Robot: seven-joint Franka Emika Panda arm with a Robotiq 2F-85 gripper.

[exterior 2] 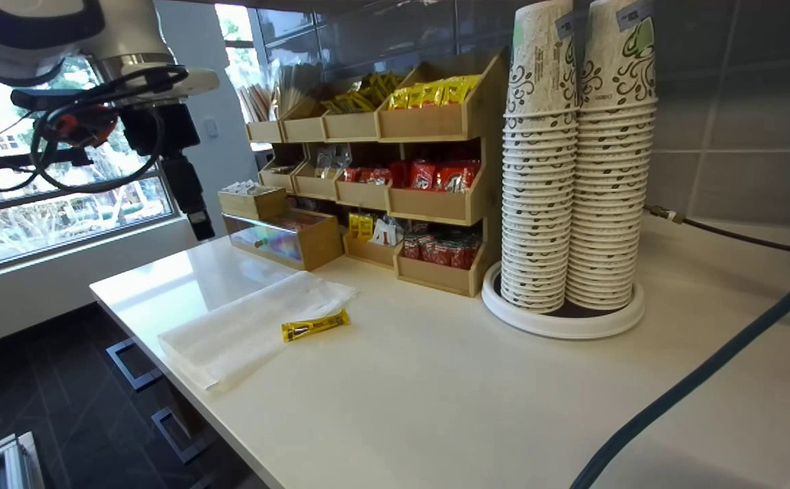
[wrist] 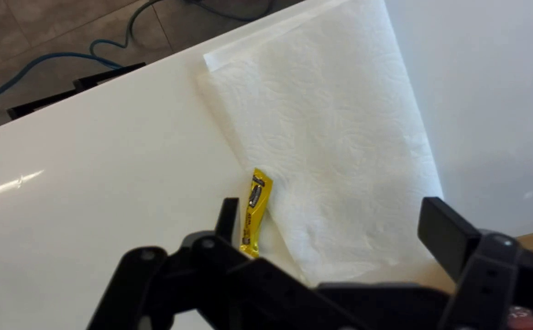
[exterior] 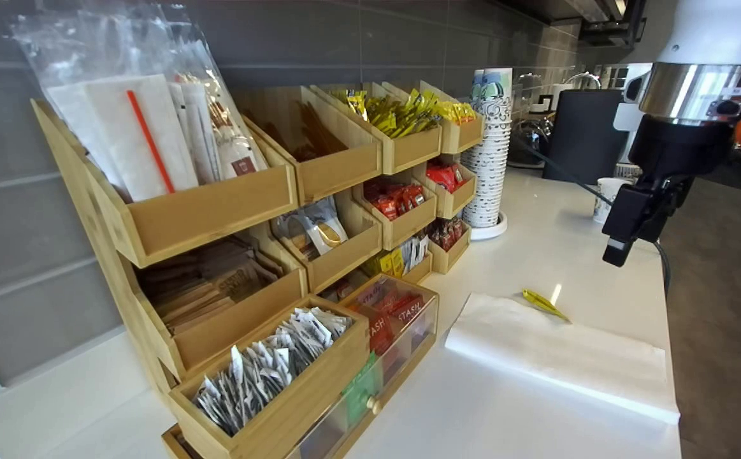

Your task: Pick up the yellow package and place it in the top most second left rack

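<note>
At the edge of the paper towel (wrist: 339, 128), the yellow package (wrist: 255, 210) should be gripped mid-length; likely light, soft, slippery. Claw (wrist: 335, 222) is spread, empty.

My gripper (exterior 2: 198, 227) hangs pointing downward, slightly tilted, well apart from the yellow package (exterior 2: 315, 326), which lies at the edge of a white paper towel (exterior 2: 248, 329) on the countertop (exterior 2: 435, 387). Beyond it I see a three-tiered wooden rack (exterior 2: 492, 156): in the top row, yellow packets (exterior 2: 430, 94) fill the two bins (exterior 2: 422, 124) nearest the paper cups (exterior 2: 537, 204); in the middle row, red packets (exterior 2: 439, 176) occupy the bins below. The cups stand in two stacks on a round white tray (exterior 2: 564, 329).
</note>
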